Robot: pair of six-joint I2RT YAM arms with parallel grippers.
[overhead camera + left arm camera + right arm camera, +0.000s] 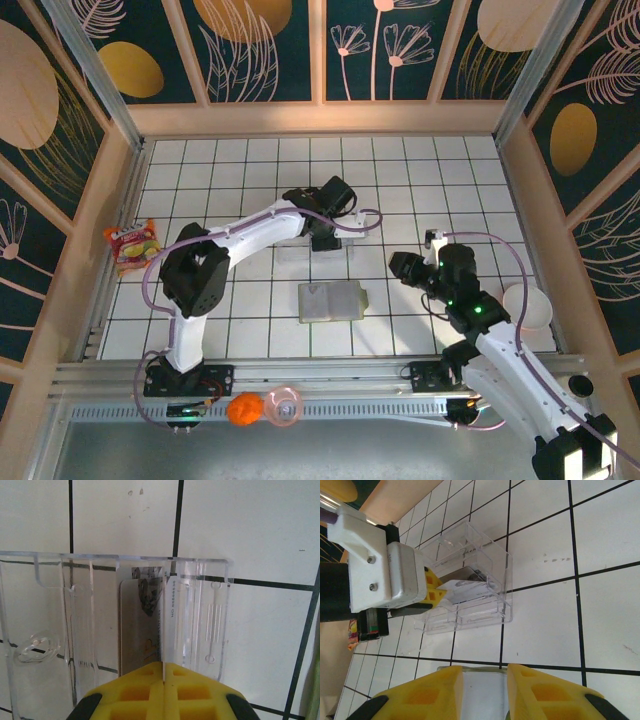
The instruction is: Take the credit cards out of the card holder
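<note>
The card holder (332,302) lies open on the tiles in front of the arms, its pale inside facing up. My left gripper (164,667) is shut on a thin white credit card (167,625), held edge-on inside a clear plastic tray (50,605). A second card (140,625) stands in the tray just left of it. The right wrist view shows that left gripper (437,592) holding the card (465,587) at the tray (485,615). My right gripper (485,672) is open, and the card holder's pale surface (482,690) shows between its fingers. In the top view, the right gripper (403,268) is just right of the card holder.
A snack bag (133,245) lies at the left wall and a white cup (527,305) at the right wall. An orange ball (244,408) and a pink ring (284,407) sit on the front rail. Wooden walls enclose the tiled floor.
</note>
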